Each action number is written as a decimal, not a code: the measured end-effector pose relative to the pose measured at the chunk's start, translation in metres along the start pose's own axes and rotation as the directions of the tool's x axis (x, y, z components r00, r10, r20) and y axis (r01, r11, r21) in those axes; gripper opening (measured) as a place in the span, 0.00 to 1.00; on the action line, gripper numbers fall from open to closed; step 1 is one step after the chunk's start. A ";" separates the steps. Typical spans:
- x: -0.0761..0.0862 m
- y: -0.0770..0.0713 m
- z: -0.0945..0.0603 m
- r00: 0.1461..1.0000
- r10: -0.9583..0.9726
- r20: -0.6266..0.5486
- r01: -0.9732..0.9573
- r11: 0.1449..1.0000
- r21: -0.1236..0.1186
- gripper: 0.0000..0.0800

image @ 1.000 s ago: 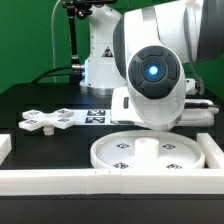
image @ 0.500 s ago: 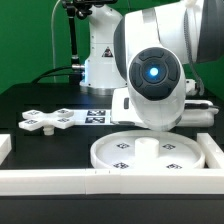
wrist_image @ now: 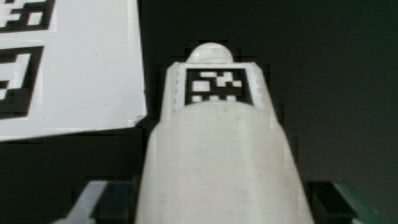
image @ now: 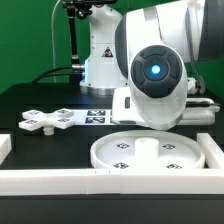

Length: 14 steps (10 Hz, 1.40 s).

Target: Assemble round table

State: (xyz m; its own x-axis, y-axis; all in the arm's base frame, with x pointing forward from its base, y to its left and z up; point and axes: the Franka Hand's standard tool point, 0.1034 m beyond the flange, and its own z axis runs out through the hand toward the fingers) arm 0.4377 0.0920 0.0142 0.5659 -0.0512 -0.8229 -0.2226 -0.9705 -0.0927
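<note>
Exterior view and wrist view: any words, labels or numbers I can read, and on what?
No words or numbers can be read in either view.
Round disc, cross-shaped base, leg: square black-and-white tags, patterns only, no text.

Arm (image: 145,25): white, glossy, rounded shells with dark grey seams.
Joint cap (image: 153,68): a black disc with a blue light glowing at its centre.
Base (image: 100,60): a white column that bore a small dark sticker (image: 101,50).
Cables (image: 72,35): black, thin.
Tool (wrist_image: 217,210): dark grey fingers (wrist_image: 100,205), blurred.
</note>
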 end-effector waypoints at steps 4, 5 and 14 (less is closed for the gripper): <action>-0.031 0.005 -0.070 0.990 -0.129 -0.058 0.130 0.991 0.016 0.51; -0.031 0.002 -0.078 0.987 -0.133 -0.086 0.135 0.991 0.014 0.51; -0.004 0.013 -0.154 0.788 -0.236 -0.569 0.236 0.969 -0.074 0.51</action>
State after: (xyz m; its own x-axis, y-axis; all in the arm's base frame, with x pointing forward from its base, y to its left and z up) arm 0.5550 0.0438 0.1028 0.9501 0.0542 -0.3072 -0.0231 -0.9699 -0.2423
